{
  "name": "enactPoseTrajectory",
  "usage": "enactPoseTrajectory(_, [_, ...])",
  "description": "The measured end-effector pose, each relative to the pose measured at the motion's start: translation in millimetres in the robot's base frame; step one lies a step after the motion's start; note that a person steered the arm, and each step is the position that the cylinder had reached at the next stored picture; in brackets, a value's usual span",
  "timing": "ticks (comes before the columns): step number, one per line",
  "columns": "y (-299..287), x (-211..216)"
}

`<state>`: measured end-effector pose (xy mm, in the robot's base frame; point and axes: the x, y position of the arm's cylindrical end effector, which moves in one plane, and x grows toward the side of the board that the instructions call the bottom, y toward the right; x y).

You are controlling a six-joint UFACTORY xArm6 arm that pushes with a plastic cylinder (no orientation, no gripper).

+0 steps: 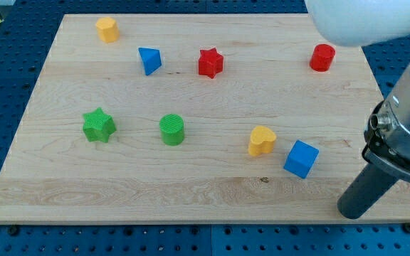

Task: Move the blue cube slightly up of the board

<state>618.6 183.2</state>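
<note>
My tip [352, 211] sits on the tabletop [191, 185] at the view's bottom right. Near it, up-left, lies the blue cube [301, 158], with the yellow heart [261, 141] just beyond. Farther left lie the green cylinder [171, 130] and the green star [99, 125]. The red cylinder [322, 57] lies well above my tip.

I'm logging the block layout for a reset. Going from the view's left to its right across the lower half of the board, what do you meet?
green star → green cylinder → yellow heart → blue cube → my tip, to the right of and below the blue cube, apart from it.
</note>
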Motion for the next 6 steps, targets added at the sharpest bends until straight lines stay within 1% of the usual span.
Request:
enactPoseTrajectory(1, [-20.2,-16.6])
enactPoseTrajectory(2, [-20.2,-28.4])
enactPoseTrajectory(3, [-30.7,-18.8])
enactPoseTrajectory(4, [-51.5,-33.0])
enactPoseTrajectory(5, [-32.3,-48.2])
enactPoseTrajectory(6, [-27.9,-57.6])
